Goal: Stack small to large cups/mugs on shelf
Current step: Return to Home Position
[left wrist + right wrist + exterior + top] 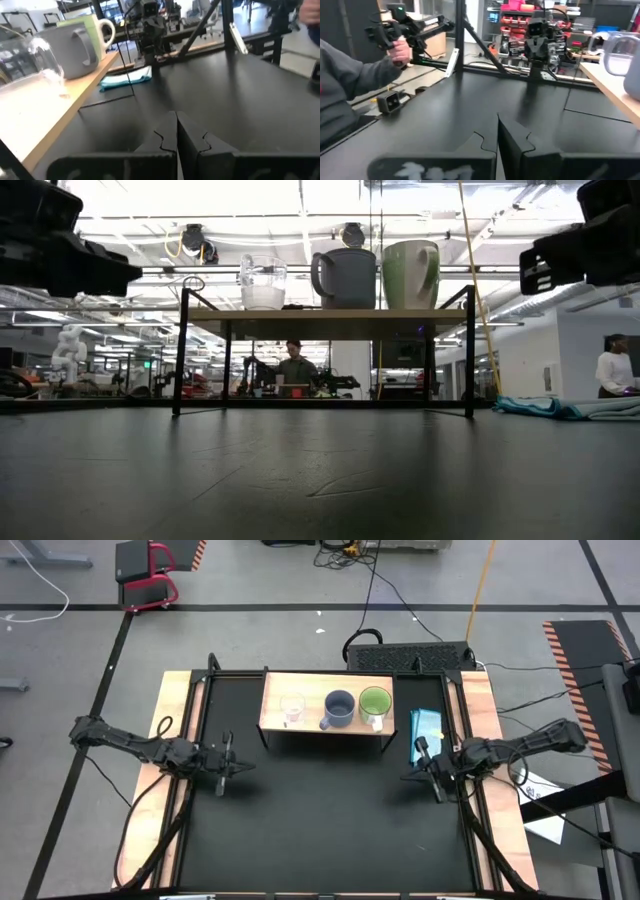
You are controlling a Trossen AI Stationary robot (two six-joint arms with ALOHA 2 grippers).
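From above we see the shelf at the table's far side, carrying the clear glass cup, grey-blue mug and lime-green mug in a row, with the left gripper and right gripper in front, well apart. At table height, all three stand upright on the board. In each wrist view, that gripper is clenched on nothing.

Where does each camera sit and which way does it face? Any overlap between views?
High: overhead, straight down; left gripper and right gripper over the table.
Low: table height, facing the shelf; both grippers in top corners.
Left wrist: past its own shut fingers, across toward right gripper.
Right wrist: past its own shut fingers toward left gripper; person's hand beyond.
Shared: all four show the glass cup.
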